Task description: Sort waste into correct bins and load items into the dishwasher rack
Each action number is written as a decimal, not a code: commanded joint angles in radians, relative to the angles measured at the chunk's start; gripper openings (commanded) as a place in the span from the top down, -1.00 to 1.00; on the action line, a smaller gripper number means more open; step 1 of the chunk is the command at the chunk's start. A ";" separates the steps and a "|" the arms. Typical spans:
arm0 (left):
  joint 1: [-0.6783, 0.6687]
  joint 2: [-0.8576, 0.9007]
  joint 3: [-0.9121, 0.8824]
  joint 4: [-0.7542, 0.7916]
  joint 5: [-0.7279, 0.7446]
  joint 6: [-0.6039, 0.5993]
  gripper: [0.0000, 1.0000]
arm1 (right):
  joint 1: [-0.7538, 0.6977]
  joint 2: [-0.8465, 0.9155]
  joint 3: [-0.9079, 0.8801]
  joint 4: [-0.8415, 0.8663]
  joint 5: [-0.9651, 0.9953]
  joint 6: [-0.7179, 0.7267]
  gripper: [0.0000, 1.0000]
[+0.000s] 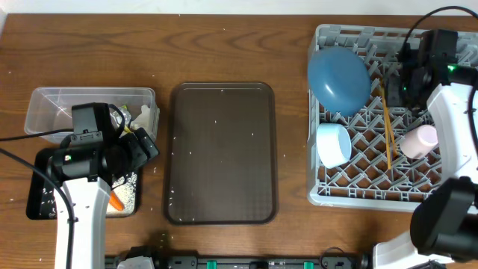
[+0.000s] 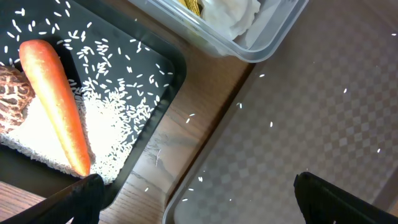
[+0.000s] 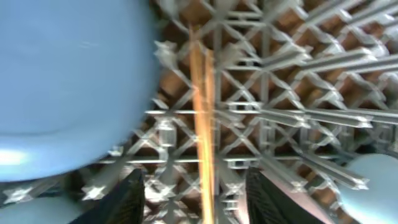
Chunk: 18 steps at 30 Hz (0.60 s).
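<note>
Over on the right, the right gripper [image 3: 194,186] hangs low above the rack [image 1: 351,190], its two dark fingers [image 3: 132,198] standing apart. The chopsticks [image 3: 200,112] run straight through the gap between them, and neither finger pinches the wood, so that's an open pincer with nothing held. The sticks lie flat on the grey lattice, running from far to near down the middle of the rack.

The blue plate [image 1: 340,78] leans in the far left corner of the rack. The light-blue cup [image 1: 334,143] sits on the near left side. The pink cup [image 1: 418,140] is on the right, right beside the white arm.

Now to the left! The left gripper [image 2: 198,180] hovers with its jaws spread wide and empty, one finger over the corner of the black tray [image 2: 168,68], the other over the brown serving tray [image 1: 222,149].

In the black tray the carrot [image 2: 56,99] lies on a bed of rice [image 2: 118,106], with the brown lumpy scrap [image 2: 11,93] touching it on the left. A few loose grains dot the serving tray and the strip of table [image 1: 224,45] between the two trays.

Just beyond the black tray stands the clear tub [image 1: 45,101], and the crumpled wrapper [image 2: 230,15] sits inside it at its right end.
</note>
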 commanded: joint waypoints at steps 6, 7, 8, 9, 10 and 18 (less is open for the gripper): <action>0.003 0.002 0.013 -0.002 0.006 0.009 -0.96 | 0.108 -0.335 0.003 -0.081 -0.412 0.135 -0.98; 0.003 0.002 0.013 -0.002 0.006 0.009 -0.96 | 0.124 -0.372 0.003 -0.090 -0.439 0.135 -0.98; 0.003 0.002 0.013 -0.002 0.006 0.009 -0.96 | 0.143 -0.412 0.003 -0.101 -0.455 0.135 -0.99; 0.003 0.002 0.013 -0.002 0.006 0.009 -0.96 | 0.156 -0.436 0.003 -0.109 -0.463 0.135 -0.99; 0.003 0.002 0.013 -0.002 0.006 0.008 -0.95 | 0.172 -0.463 0.003 -0.123 -0.474 0.135 -0.98; 0.003 0.002 0.013 -0.002 0.006 0.008 -0.96 | 0.216 -0.657 0.003 -0.228 -0.289 0.071 -0.98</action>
